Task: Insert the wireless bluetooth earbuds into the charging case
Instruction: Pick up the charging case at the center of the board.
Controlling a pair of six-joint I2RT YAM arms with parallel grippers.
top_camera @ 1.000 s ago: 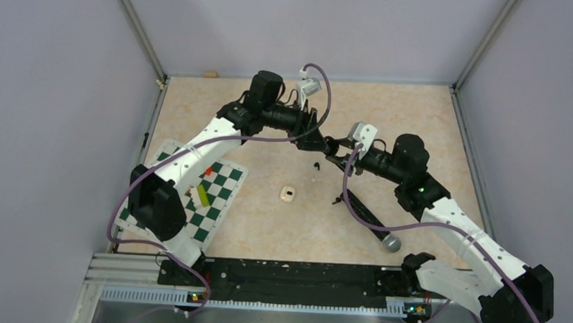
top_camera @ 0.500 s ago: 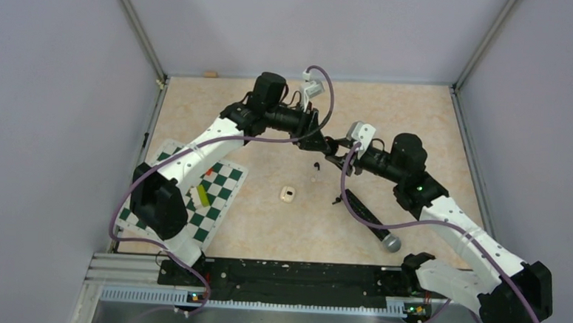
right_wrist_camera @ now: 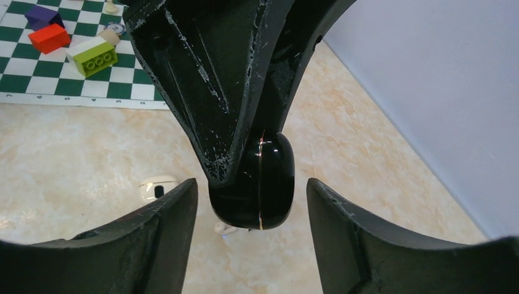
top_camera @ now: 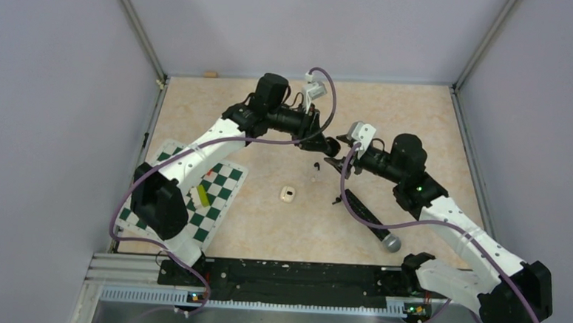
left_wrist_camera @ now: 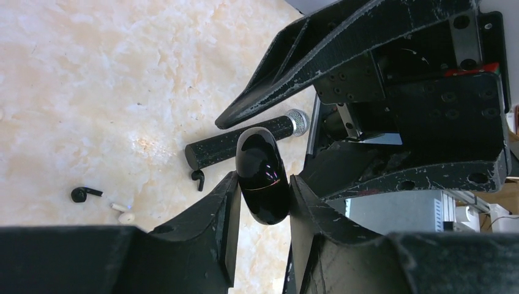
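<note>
Left tool [left_wrist_camera: 264, 205] clamps the black charging case [left_wrist_camera: 260, 162] in mid-air, lid shut. Right tool [right_wrist_camera: 251, 187] stands open astride it, not touching. The earbuds [left_wrist_camera: 84, 194] lie loose on the surface [left_wrist_camera: 92, 73] below. Judged progress: case secured; opening it and every insertion remain.

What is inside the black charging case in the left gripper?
Its inside is hidden: the charging case is shut, showing only a glossy black shell. A dark earbud lies outside, on the table.

blocked: microphone [top_camera: 366, 216] front-right, chequered mat [top_camera: 219, 195] front-left | passable: table [top_camera: 404, 116] beyond arms
</note>
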